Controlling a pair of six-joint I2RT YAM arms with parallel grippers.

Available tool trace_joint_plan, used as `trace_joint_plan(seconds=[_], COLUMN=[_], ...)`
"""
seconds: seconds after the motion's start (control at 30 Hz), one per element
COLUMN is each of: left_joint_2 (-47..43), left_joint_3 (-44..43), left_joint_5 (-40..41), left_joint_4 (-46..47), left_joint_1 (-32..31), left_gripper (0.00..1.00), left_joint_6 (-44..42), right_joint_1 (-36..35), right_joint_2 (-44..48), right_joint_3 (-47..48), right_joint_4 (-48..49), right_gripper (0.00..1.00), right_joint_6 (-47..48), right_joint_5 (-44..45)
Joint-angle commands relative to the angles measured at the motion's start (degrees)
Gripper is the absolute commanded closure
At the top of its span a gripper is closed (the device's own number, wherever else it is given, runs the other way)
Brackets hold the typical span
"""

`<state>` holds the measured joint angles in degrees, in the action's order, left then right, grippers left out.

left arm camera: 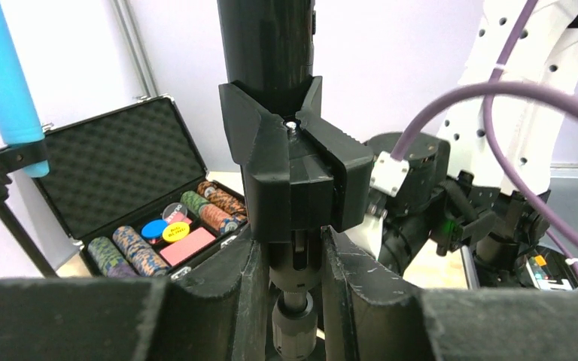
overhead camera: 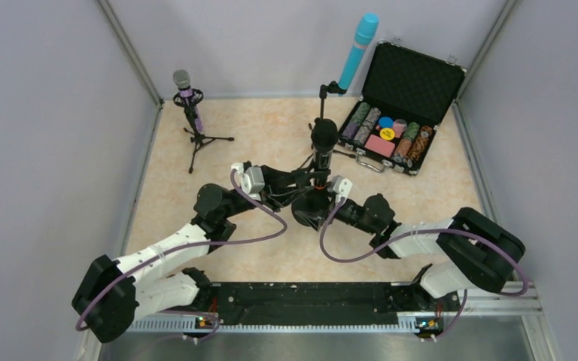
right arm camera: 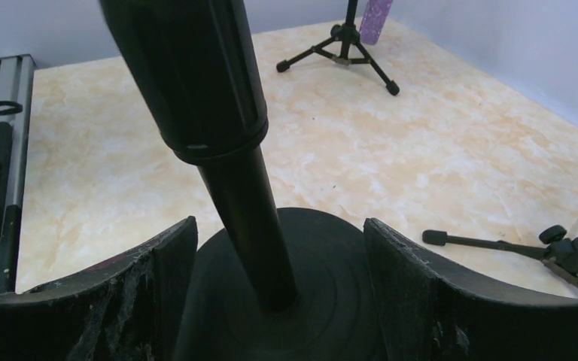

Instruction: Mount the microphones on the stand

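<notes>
A black microphone (overhead camera: 323,139) (left arm camera: 267,45) stands upright in the clip (left arm camera: 293,162) of a round-based stand (overhead camera: 310,210) at mid table. My left gripper (overhead camera: 310,186) (left arm camera: 295,282) is shut on the stand's neck just under the clip. The right gripper (overhead camera: 323,213) (right arm camera: 280,301) sits low, its fingers (right arm camera: 414,293) wide apart around the pole above the round base (right arm camera: 323,263). A purple microphone (overhead camera: 186,90) sits on a tripod stand (overhead camera: 199,139) at the back left. The light blue microphone (overhead camera: 357,45) (left arm camera: 4,83) rises from another stand's clip (overhead camera: 331,89).
An open black case of poker chips (overhead camera: 395,128) (left arm camera: 150,222) lies at the back right. The purple microphone's tripod legs (right arm camera: 339,49) and the blue one's tripod legs (right arm camera: 542,244) spread over the marbled table. Grey walls enclose the table on three sides.
</notes>
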<state>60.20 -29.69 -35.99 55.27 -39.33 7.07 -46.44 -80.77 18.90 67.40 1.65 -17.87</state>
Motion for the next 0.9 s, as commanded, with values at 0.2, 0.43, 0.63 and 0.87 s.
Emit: trace_joint_plan(seconds=[0.2,0.43,0.63,0.87], left_joint_2=[0.6,0.6,-0.7,-4.1], left_joint_3=[-5.9,-6.5,-8.0,-11.0], left_joint_5=[8.2,10.1,9.4,10.7], left_joint_4=[12.2,16.3,16.1,8.2], left_joint_1=[-3.5,-3.8,-3.8,-3.8], left_gripper=[1.0,1.0,1.0,1.0], left_joint_6=[-0.1,-0.2,-3.5,-8.6], right_joint_1=[-2.7,-2.7,-2.7,-2.7], right_joint_2=[-4.1,-7.3,-10.6,-12.2], right_joint_3=[1.1,0.4,-0.2,-3.0], right_joint_4=[-3.1,-5.1,-2.8,-0.3], right_gripper=[0.23,0.23,0.23,0.23], right_joint_6=[6.2,5.0,2.1,1.1], right_joint_5=[7.0,10.3,10.9,13.1])
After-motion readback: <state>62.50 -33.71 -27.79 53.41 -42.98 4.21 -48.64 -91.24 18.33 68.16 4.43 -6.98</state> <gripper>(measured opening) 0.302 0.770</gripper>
